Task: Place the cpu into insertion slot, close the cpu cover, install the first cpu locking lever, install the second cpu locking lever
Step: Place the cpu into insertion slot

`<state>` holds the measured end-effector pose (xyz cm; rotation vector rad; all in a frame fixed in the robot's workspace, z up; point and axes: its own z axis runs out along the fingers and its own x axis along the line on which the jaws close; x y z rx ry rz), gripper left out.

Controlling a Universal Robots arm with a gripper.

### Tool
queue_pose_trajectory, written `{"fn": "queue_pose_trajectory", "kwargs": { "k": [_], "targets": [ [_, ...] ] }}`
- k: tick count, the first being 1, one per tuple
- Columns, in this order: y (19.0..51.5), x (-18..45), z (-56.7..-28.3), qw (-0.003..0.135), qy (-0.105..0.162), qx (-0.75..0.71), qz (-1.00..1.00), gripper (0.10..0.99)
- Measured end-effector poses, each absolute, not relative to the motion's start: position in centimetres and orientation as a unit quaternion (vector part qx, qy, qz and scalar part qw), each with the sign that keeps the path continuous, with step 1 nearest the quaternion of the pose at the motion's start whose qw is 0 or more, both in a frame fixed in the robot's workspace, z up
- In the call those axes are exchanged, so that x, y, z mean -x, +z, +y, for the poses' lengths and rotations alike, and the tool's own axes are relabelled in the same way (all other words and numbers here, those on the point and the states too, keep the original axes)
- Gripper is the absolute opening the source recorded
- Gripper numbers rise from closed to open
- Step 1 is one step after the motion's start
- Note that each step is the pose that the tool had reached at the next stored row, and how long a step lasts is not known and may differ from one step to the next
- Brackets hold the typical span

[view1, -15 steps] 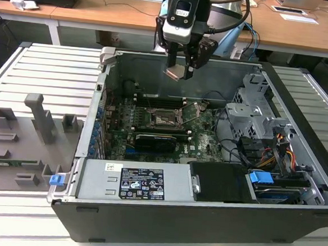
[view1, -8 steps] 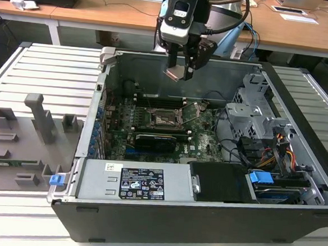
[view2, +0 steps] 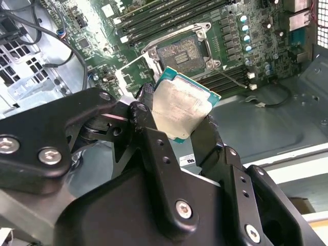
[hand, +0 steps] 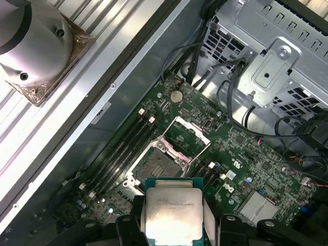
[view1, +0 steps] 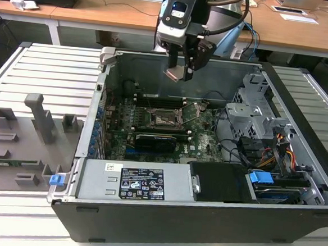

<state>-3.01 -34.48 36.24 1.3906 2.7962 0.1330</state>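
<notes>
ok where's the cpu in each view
exterior view: cpu held in the gripper, high above the insertion slot.
second wrist view: cpu tilted, clamped, the insertion slot beyond it.
first wrist view: cpu metal face showing, insertion slot beyond it.
shared landmark: the insertion slot.

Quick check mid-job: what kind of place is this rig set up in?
Likely a robotics lab or test bench: an open computer case sits on a slatted metal table, grey part fixtures stand beside it, and wooden desks run behind. The gripper holds the cpu above the motherboard.
</notes>
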Motion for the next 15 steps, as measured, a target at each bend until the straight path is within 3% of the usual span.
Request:
{"fn": "queue_pose_trajectory", "kwargs": {
  "k": [15],
  "targets": [
    [35.92,3.01,-34.48,0.01,0.042,-0.491,0.87,0.537]
  ]
}}
